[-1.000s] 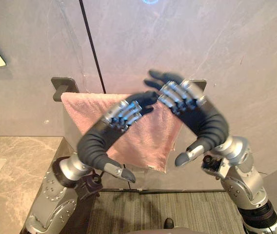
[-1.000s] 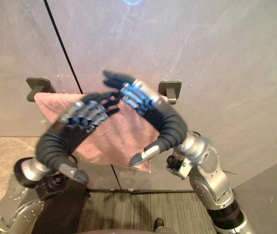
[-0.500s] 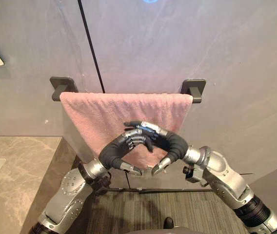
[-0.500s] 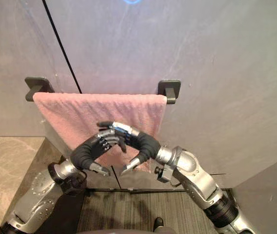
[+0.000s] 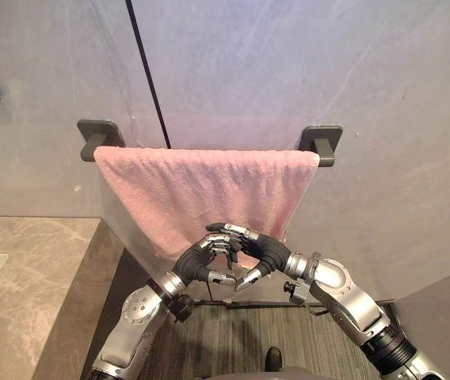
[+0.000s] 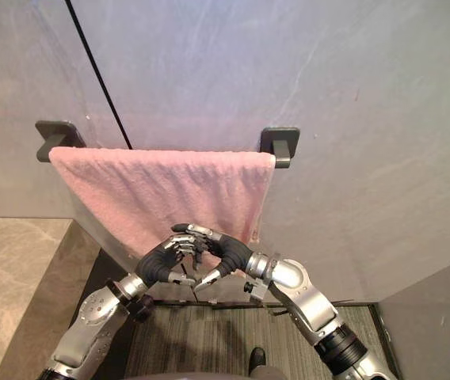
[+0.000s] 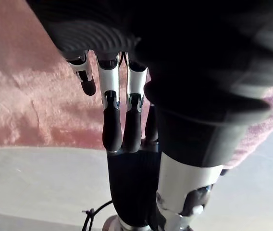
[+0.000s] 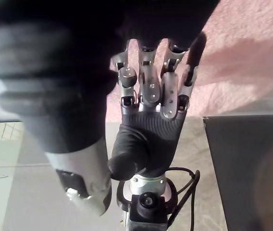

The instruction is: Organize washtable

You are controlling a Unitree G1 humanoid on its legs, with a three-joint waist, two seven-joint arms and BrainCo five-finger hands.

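The pink towel [image 5: 201, 186] hangs over a rail between two dark, blocky brackets, one at the left [image 5: 97, 134] and one at the right [image 5: 322, 141]. Its cloth is nubbly terry with a straight top fold, spread flat across nearly the whole rail. My left hand [image 5: 196, 264] and right hand [image 5: 263, 249] meet in front of its lower edge, their ribbed dark backs arched toward each other. My left fingers [image 7: 111, 125] are straight and side by side, on the palm side of the right hand with the pink pile behind them. My right fingers [image 5: 233, 230] reach loosely over the left ones, thumb out and apart below; neither hand has any cloth pinched. I cannot tell whether my fingertips touch the towel. The wall [image 5: 288, 71] is smooth grey stone with pale veins, cut by one thin black seam [image 5: 146, 71]. A mottled brown marble table [image 5: 35, 277] sits on my left, with a dark, streaked floor [image 5: 233, 340] below.
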